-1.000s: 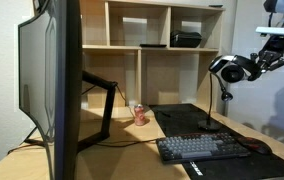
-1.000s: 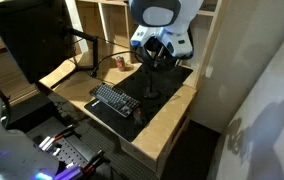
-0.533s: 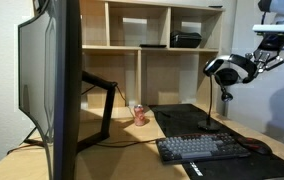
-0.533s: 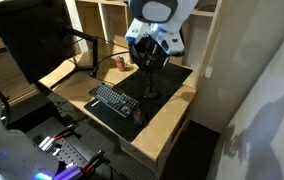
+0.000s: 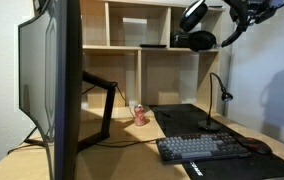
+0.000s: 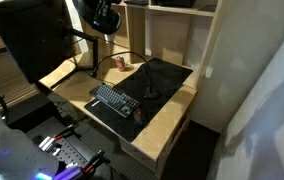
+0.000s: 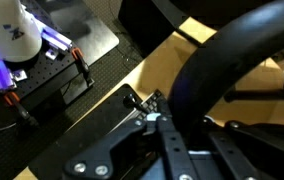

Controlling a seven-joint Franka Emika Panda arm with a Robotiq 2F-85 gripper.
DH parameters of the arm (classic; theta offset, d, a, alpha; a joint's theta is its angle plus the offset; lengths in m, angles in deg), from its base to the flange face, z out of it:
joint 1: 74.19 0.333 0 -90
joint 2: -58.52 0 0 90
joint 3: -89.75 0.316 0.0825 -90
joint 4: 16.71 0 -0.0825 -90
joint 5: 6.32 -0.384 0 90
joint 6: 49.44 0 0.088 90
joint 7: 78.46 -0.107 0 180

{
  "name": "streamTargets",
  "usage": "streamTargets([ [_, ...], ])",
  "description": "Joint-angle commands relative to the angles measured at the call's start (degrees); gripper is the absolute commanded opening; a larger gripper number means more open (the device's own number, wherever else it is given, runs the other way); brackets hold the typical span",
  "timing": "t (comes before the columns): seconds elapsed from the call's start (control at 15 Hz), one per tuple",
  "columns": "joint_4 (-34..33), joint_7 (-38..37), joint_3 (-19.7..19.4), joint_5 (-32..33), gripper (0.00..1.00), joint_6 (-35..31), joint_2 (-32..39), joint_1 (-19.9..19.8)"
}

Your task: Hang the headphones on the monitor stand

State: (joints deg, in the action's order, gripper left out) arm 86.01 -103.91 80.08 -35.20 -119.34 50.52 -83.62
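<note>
The black headphones (image 5: 194, 27) hang high in the air in front of the upper shelf, held by their headband. My gripper (image 5: 229, 16) comes in from the top right and is shut on them. In an exterior view the headphones (image 6: 104, 13) sit at the top edge, above the monitor stand (image 6: 90, 47). The stand (image 5: 104, 98) is a thin black angled arm behind the large dark monitor (image 5: 58, 90), well left of and below the headphones. In the wrist view the wide headband (image 7: 217, 65) arches across my gripper (image 7: 189, 118).
A black keyboard (image 5: 204, 148) lies on a dark desk mat (image 5: 187, 120), with a gooseneck lamp (image 5: 220, 95) behind it. A red can (image 5: 139, 114) stands near the stand's foot. Wooden shelves (image 5: 137, 47) back the desk. The desk's right edge (image 6: 172, 115) drops off.
My gripper has carried the headphones up and to the left, from beside the lamp to the level of the top shelf. Nothing on the desk has moved.
</note>
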Motion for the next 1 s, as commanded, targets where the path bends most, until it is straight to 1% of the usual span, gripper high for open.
streamTargets([
  [0.0,-1.1,0.1,0.4,-0.5,0.16,2.4,0.2,0.0],
  [0.07,-1.5,0.3,0.4,-0.6,0.04,3.3,0.4,0.1],
  [0.13,-1.6,0.5,0.9,0.9,0.04,4.9,2.5,0.6],
  [0.2,-2.7,0.8,1.4,1.6,0.04,8.7,4.3,1.2],
  [0.27,-2.1,-0.3,2.5,0.4,0.04,9.4,5.0,2.1],
  [0.4,-3.2,-3.3,4.8,-2.4,0.04,12.7,7.5,4.2],
  [0.6,-6.0,-12.4,8.6,-8.4,0.04,17.1,12.5,8.2],
  [0.67,-2.3,-8.8,7.2,-5.3,0.16,12.9,9.5,7.0],
  [0.8,-3.6,-12.1,8.8,-6.8,0.16,14.1,11.7,9.3],
  [0.93,-4.2,-12.5,8.9,-6.8,0.16,14.5,12.4,9.7],
])
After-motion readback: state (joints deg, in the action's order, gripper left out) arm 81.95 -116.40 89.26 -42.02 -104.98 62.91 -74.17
